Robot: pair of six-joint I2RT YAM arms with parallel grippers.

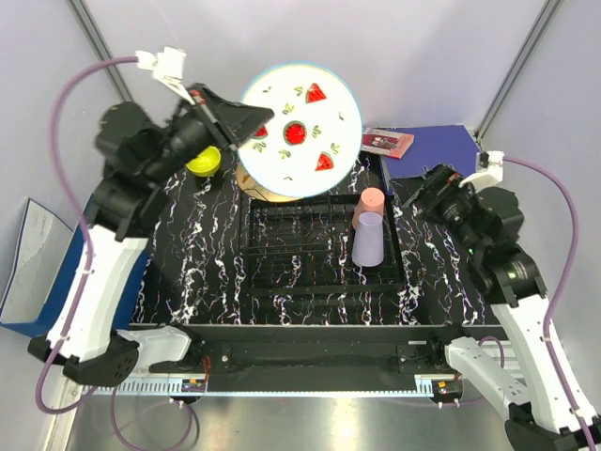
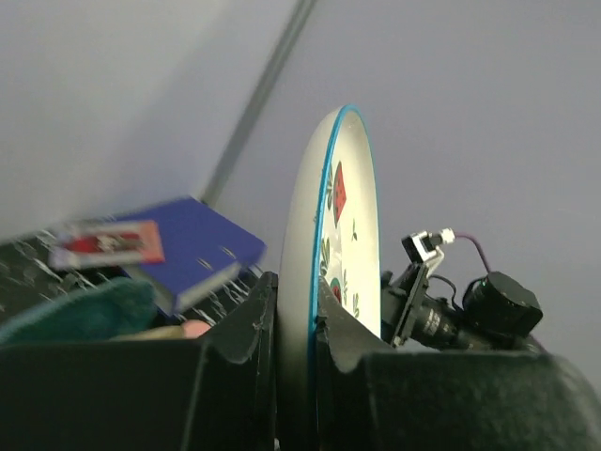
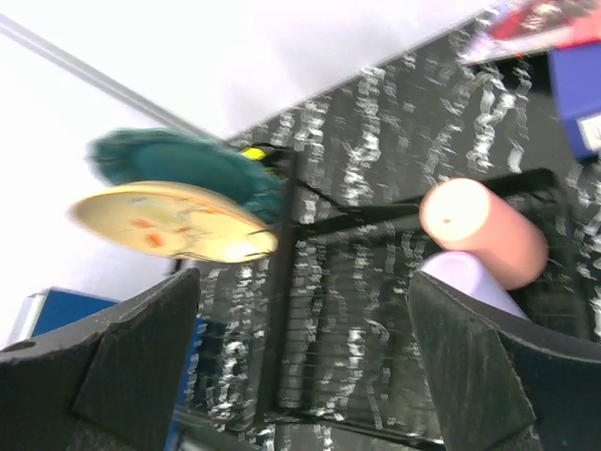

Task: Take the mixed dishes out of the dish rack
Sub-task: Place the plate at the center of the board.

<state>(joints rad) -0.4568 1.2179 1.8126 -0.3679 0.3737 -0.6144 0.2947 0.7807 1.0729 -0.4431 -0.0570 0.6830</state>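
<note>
My left gripper (image 1: pixel 246 127) (image 2: pixel 296 293) is shut on the rim of the white plate with red-green marks (image 1: pixel 299 129) (image 2: pixel 346 211) and holds it up on edge above the back of the dish rack (image 1: pixel 282 282) (image 3: pixel 282 282). Under it shows the edge of the cream-orange plate (image 1: pixel 260 192) (image 3: pixel 169 222), with the teal scalloped plate (image 3: pixel 178 160) (image 2: pixel 84 312) beside it. A pink cup (image 1: pixel 372 199) (image 3: pixel 484 230) and a lavender cup (image 1: pixel 368 241) (image 3: pixel 470 282) stand in the rack's right side. The yellow bowl (image 1: pixel 205 162) lies left of the rack. My right gripper (image 1: pixel 423 194) (image 3: pixel 300 366) hangs open just right of the cups, holding nothing.
A blue binder (image 1: pixel 441 146) (image 2: pixel 192 246) with a small red-patterned booklet (image 1: pixel 387 141) (image 2: pixel 108 241) lies at the back right of the marble tabletop (image 1: pixel 188 254). Another blue folder (image 1: pixel 28 268) leans off the left edge. Grey walls close in the back and sides.
</note>
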